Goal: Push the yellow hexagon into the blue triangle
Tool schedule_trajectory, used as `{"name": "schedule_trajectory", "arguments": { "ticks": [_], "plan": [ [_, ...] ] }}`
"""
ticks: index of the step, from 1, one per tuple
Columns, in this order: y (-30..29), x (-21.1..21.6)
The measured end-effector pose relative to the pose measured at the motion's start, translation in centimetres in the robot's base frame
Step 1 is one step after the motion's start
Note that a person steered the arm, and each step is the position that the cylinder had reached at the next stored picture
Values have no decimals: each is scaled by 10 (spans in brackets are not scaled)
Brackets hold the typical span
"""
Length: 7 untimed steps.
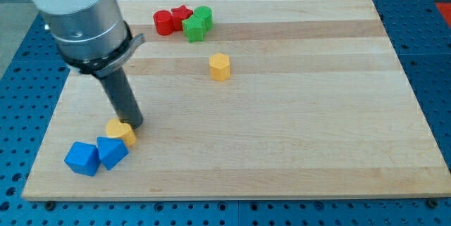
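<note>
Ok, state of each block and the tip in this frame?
my tip: touching the lower yellow block
lower yellow block: against the blue triangle
blue triangle: touching the blue cube
blue cube: lower left
yellow hexagon: alone, mid-board
red and green blocks: clustered at top

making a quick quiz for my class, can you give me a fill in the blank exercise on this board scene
1. My tip touches the ____ block at the view's lower left.
2. That block touches a ____ block, beside the blue cube.
3. The yellow hexagon stands ____, near the board's middle.
4. The red blocks and green blocks cluster at the view's ____.

Missing words: yellow; blue; alone; top
</note>
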<state>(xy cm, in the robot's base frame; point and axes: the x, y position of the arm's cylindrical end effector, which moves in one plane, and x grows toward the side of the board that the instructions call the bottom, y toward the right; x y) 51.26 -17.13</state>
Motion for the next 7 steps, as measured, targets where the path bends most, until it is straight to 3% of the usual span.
{"name": "schedule_trajectory", "arguments": {
  "ticks": [2,4,5,6,7],
  "plan": [
    [-2,3],
    [150,-46],
    [200,-115],
    [179,-143],
    [142,-132]
  ]
}}
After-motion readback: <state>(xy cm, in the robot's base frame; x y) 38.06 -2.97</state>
